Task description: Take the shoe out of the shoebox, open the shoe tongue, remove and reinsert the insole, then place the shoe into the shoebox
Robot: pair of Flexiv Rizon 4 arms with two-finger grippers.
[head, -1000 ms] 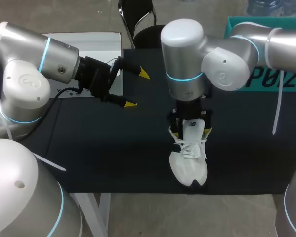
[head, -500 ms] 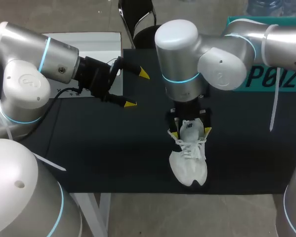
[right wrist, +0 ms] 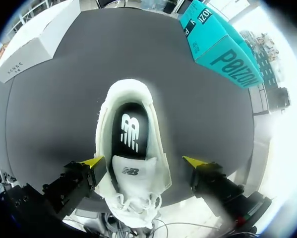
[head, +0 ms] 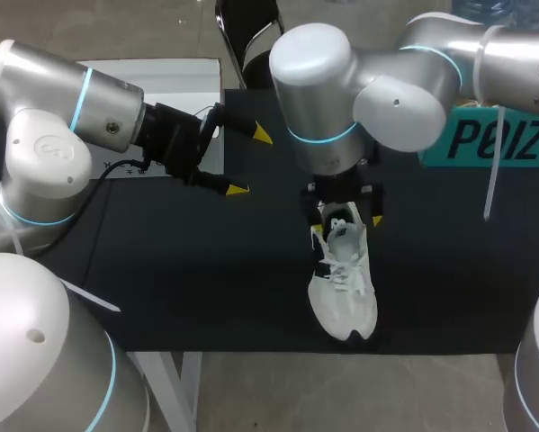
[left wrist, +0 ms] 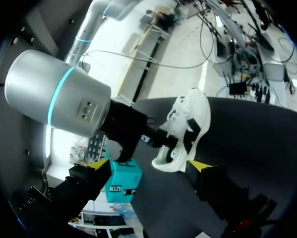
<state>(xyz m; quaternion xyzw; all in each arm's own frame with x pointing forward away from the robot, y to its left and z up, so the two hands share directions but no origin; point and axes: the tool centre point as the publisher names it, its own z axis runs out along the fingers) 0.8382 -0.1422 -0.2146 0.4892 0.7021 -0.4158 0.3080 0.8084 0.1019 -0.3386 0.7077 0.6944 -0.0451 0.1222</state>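
White shoe [head: 343,288] sits on the black table [head: 206,279], toe at the near edge. Over its heel my right gripper [right wrist: 143,161] hangs, fingers spread either side of the collar. Left of the shoe, well apart, my left gripper [head: 242,162] is spread too. Beyond the shoe, to its right, is the teal shoebox [head: 494,144].

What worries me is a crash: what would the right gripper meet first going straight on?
Likely the white shoe, which the open right gripper straddles at the tongue. Its tips may pass beside it to the table; depth is unclear.
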